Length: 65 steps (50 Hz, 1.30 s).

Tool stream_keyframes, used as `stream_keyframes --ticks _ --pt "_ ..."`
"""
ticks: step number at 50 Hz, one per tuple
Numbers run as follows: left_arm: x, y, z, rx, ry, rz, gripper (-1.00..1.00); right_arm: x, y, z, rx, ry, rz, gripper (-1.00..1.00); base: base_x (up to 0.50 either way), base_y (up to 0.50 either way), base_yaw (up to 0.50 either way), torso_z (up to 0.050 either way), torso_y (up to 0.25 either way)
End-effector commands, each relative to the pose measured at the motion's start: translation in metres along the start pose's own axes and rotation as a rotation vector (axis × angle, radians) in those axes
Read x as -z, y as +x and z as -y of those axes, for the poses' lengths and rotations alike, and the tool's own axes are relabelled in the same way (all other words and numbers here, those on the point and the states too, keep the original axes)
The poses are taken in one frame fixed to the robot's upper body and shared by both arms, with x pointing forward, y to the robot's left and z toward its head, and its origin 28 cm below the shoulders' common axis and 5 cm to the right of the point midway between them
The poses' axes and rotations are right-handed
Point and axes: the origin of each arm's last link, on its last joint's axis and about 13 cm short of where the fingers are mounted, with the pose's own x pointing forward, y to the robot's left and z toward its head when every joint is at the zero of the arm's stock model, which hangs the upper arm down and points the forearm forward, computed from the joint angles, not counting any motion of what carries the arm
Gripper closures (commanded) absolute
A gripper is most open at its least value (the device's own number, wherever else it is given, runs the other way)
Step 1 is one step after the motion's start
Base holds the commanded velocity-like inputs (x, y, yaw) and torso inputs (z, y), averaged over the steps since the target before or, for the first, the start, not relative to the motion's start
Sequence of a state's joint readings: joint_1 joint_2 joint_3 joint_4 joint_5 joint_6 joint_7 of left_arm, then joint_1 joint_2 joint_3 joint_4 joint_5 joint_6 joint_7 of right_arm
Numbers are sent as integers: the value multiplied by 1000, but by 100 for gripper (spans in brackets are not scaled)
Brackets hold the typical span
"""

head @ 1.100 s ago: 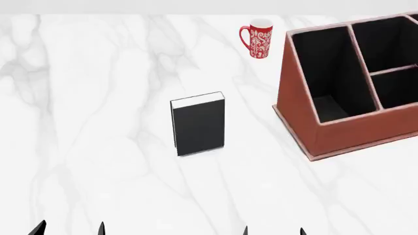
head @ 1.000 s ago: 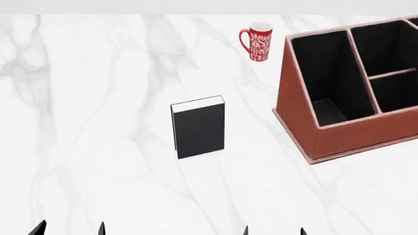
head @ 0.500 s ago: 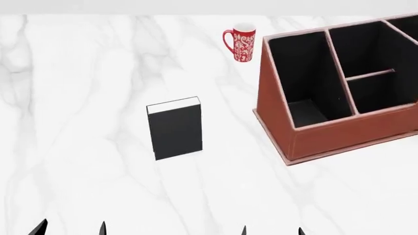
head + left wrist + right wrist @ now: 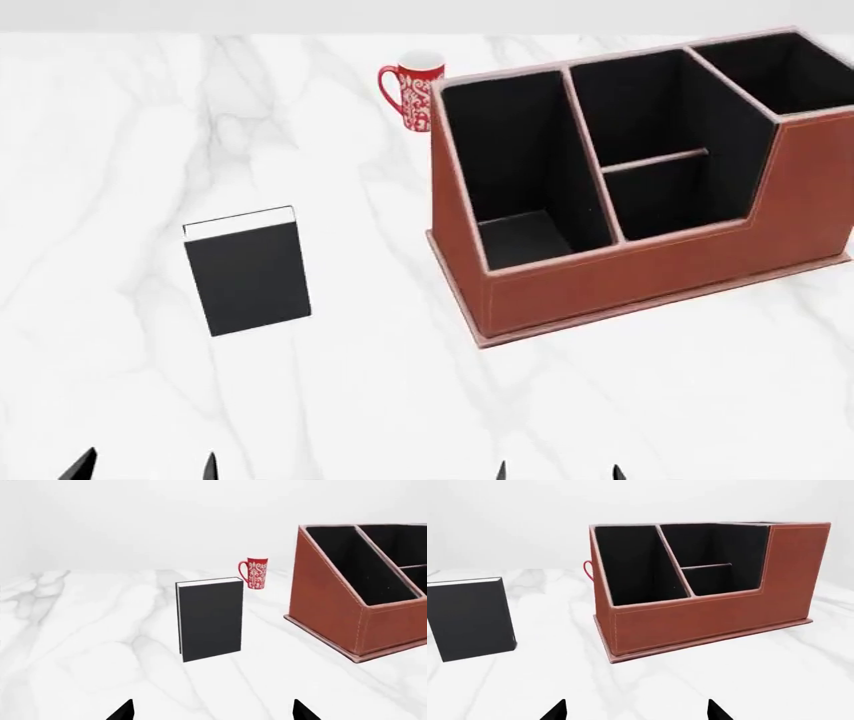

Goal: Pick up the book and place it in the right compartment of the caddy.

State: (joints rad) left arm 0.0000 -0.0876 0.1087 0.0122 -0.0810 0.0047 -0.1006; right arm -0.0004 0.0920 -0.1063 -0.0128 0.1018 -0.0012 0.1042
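The black book [image 4: 247, 273] stands upright on the white marble table, left of the caddy; it also shows in the left wrist view [image 4: 210, 617] and the right wrist view [image 4: 470, 617]. The reddish-brown caddy [image 4: 627, 275] with black-lined compartments stands at the right, also in the left wrist view [image 4: 340, 615] and the right wrist view [image 4: 694, 620]. My left gripper [image 4: 144, 468] [image 4: 211, 711] is open and empty, well short of the book. My right gripper [image 4: 558, 470] [image 4: 636, 711] is open and empty, in front of the caddy.
A red-and-white patterned mug [image 4: 414, 90] stands behind the caddy's left end, also in the left wrist view [image 4: 255, 573]; in the right wrist view only its handle [image 4: 587, 568] peeks out. The marble table [image 4: 120, 150] ends at a far edge near a pale wall.
The view has shifted right: the book, mug and caddy all moved leftward in the head view, and the caddy's right compartment came into sight. Both grippers stay open at the bottom edge.
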Motion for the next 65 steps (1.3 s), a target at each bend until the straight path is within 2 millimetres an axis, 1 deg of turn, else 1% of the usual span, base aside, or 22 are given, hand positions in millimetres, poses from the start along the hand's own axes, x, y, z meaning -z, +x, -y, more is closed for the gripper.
stream_keyframes --ticks 1,6,9,11,12,14,15,17,19,24,27,30,31,34,35,39,43,47,52,56,58,65 --pt "0 0 -1 -2 4 1 -100 0 0 -1 0 3 4 -100 0 0 0 0 0" --pt "-1 0 -1 -9 5 -2 -100 -1 0 -1 7 -1 4 -100 0 0 0 0 0" --pt "-13 -1 -4 -61 17 -10 -100 -8 1 0 7 3 -11 -100 0 0 0 0 0" --pt "-28 -3 -10 -97 30 -13 -100 -21 3 0 2 5 -17 -100 0 0 0 0 0" --pt "-29 -3 -10 -97 30 -13 -100 -22 3 0 2 5 -17 -100 0 0 0 0 0" --pt "-44 -5 -15 -127 41 -26 -100 -41 7 1 4 4 -29 -100 0 0 0 0 0" --pt "-56 -7 -21 -170 19 -26 -100 -57 11 2 10 0 -30 -100 0 0 0 0 0" --pt "-65 -10 -28 -231 22 -28 -100 -68 14 4 17 6 -34 -100 0 0 0 0 0" --pt "-79 -18 -44 -344 39 2 -100 -90 22 6 12 14 -28 -100 0 0 0 0 0" --pt "-94 -33 -67 -489 76 40 -100 -113 35 6 -5 12 -22 -100 0 0 0 0 0" --pt "-102 -50 -87 -628 98 44 -100 -132 46 6 8 -5 7 -100 0 0 0 0 0" --pt "-105 -68 -108 -776 101 35 -100 -147 61 7 25 -4 22 -100 0 0 0 0 0" --pt "-107 -81 -119 -848 82 42 -100 -152 68 8 36 -10 26 -100 0 0 0 0 0" --pt "-109 -103 -133 -965 89 46 -100 -161 75 8 50 -7 32 -100 0 0 0 0 0" --pt "-111 -117 -140 -1040 107 49 -100 -169 79 9 50 -1 36 -100 0 0 0 0 0" --pt "-112 -149 -153 -1184 159 51 -100 -184 89 9 74 8 60 -100 0 0 0 0 0" --pt "-112 -173 -160 -1276 182 58 -100 -197 96 7 77 7 86 -100 0 0 0 0 0" --pt "-108 -183 -163 -1310 175 62 -100 -210 103 3 66 27 71 -100 0 0 0 0 0" --pt "-109 -186 -163 -1326 169 76 -100 -230 115 1 84 27 85 -100 0 0 0 0 0" --pt "-106 -184 -164 -1326 167 74 -100 -239 127 -5 85 -21 56 -100 0 0 0 0 0" --pt "-105 -184 -164 -1341 198 63 -100 -242 130 -5 59 6 28 -100 0 0 0 0 0" --pt "-100 -186 -165 -1335 178 60 -100 -257 134 -6 71 -50 47 -100 76 0 0 0 0"
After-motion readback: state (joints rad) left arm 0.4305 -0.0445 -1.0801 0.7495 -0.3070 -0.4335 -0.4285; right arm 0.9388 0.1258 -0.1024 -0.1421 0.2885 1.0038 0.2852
